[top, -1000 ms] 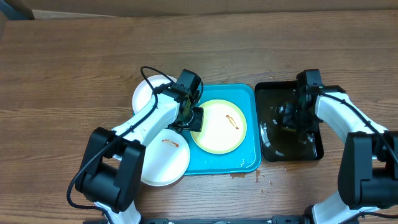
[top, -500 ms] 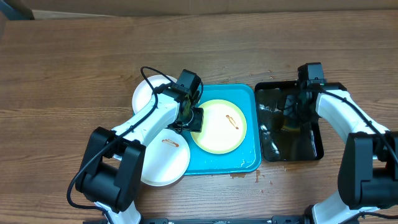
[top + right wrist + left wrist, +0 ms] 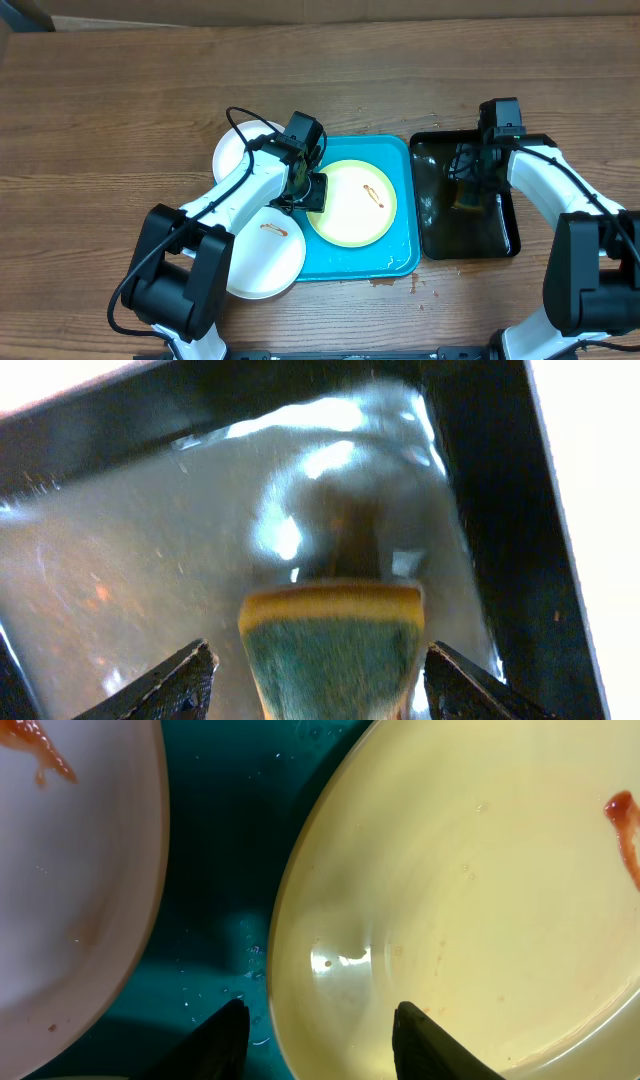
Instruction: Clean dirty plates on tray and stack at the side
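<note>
Overhead: on the brown wooden counter (image 3: 120,100) lies the turquoise tray (image 3: 390,262), with the pale yellow-green plate (image 3: 350,215) inside it, a red-brown smear (image 3: 372,192) on its face. One white plate (image 3: 262,255) with its own smear sits at the tray's front left corner and overlaps that edge. A second white plate (image 3: 240,150) lies at the back left corner, partly hidden under my left arm. My left tool (image 3: 312,190) is down at the left rim of the yellow-green plate. Just to the right of the turquoise tray is a black tray (image 3: 505,245) holding water. My right tool (image 3: 468,190) is over it, above a sponge (image 3: 465,200).

Left wrist: my left tool (image 3: 320,1040) is spread apart and straddles the rim of the yellow-green plate (image 3: 480,900), one finger over the wet tray floor (image 3: 220,870), the other inside the plate. It is not clamped. A white plate (image 3: 70,870) with a smear fills the left edge.

Right wrist: my right tool (image 3: 320,680) is spread wide on either side of the sponge (image 3: 335,650), yellow with a green face. A gap shows beside one finger, so the sponge is not squeezed. Below lies shiny water inside the black tray (image 3: 480,460).
</note>
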You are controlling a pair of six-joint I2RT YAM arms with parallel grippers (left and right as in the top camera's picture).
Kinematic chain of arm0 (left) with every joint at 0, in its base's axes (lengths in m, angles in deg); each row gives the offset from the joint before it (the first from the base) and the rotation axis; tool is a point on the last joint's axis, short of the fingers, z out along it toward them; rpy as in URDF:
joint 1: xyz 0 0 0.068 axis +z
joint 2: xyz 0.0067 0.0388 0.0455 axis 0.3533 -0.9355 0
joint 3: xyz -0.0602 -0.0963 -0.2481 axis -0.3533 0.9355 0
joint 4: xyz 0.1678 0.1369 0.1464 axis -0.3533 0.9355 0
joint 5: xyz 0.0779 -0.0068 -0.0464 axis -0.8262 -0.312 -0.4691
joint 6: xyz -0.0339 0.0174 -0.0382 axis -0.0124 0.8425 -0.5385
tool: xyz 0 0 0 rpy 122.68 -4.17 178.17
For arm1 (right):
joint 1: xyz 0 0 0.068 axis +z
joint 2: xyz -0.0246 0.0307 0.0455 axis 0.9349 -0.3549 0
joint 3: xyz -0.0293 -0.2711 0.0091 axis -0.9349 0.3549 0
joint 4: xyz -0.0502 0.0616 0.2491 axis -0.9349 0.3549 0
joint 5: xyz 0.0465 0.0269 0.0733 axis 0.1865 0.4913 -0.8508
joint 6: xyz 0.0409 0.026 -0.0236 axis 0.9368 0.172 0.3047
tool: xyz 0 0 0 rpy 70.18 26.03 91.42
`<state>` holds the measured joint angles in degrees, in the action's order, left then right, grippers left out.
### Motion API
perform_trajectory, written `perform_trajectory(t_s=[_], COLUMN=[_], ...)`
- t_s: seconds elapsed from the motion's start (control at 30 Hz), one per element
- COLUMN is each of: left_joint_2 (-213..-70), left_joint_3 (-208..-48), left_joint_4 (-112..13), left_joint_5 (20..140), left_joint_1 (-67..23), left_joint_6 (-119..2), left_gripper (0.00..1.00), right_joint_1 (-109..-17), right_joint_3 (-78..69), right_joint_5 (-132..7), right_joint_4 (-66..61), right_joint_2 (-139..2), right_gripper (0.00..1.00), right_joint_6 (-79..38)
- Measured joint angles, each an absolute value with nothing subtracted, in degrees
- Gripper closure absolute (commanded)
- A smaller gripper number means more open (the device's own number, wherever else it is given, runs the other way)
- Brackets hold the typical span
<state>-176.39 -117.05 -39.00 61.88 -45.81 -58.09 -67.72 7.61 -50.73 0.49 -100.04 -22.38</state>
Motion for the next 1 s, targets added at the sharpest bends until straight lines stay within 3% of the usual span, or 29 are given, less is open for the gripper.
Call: perform_trajectory(t_s=[0.03, 0.07, 0.1, 0.13, 0.17, 0.23, 0.27, 0.33, 0.37, 0.43, 0.57, 0.73, 0.9, 1.0], left_joint_2=[-176.4, -176.4, -176.4, -176.4, -176.4, -176.4, -176.4, -176.4, -176.4, -176.4, -176.4, -176.4, -176.4, -176.4], left_joint_3=[-117.0, -117.0, -117.1, -117.1, -117.1, -117.1, -117.1, -117.1, -117.1, -117.1, -117.1, -117.1, -117.1, -117.1], left_joint_4=[-39.0, -39.0, -39.0, -39.0, -39.0, -39.0, -39.1, -39.3, -39.3, -39.3, -39.3, -39.4, -40.2, -41.3], left_joint_5=[61.9, 61.9, 61.9, 61.9, 61.9, 61.9, 61.9, 61.9, 61.9, 61.9, 61.9, 61.9, 61.9, 61.9], left_joint_1=[-45.8, -45.8, -45.8, -45.8, -45.8, -45.8, -45.8, -45.8, -45.8, -45.8, -45.8, -45.8, -45.8, -45.8], left_joint_6=[-58.1, -58.1, -58.1, -58.1, -58.1, -58.1, -58.1, -58.1, -58.1, -58.1, -58.1, -58.1, -58.1, -58.3], left_gripper=[0.51, 0.51, 0.51, 0.51, 0.5, 0.49, 0.48, 0.46, 0.44, 0.43, 0.41, 0.43, 0.43, 0.49], right_joint_1=[-67.7, -67.7, -67.7, -67.7, -67.7, -67.7, -67.7, -67.7, -67.7, -67.7, -67.7, -67.7, -67.7, -67.7], right_joint_3=[7.7, 8.0, 8.4, 8.7, 9.0, 9.6, 9.6, 9.7, 9.7, 9.6, 8.3, 7.2, 7.3, 8.1], right_joint_5=[-50.7, -50.6, -50.5, -50.4, -50.2, -50.2, -50.3, -50.8, -50.9, -51.6, -52.5, -52.9, -52.9, -52.9], right_joint_4=[-0.4, -1.5, -2.6, -3.2, -3.5, -4.2, -4.4, -4.5, -4.5, -4.3, 0.3, 5.3, 6.1, 5.3], right_joint_2=[-100.0, -100.0, -100.0, -100.0, -100.0, -100.0, -100.0, -100.0, -100.0, -100.0, -100.0, -100.0, -100.0, -100.0], right_gripper=[0.33, 0.41, 0.6, 0.91, 0.96, 0.95, 0.81, 0.64, 0.49, 0.4, 0.43, 0.69, 0.7, 0.7], right_joint_6=[-22.4, -22.4, -22.4, -22.3, -22.4, -22.4, -22.2, -22.1, -22.2, -22.4, -22.4, -22.1, -22.4, -22.4])
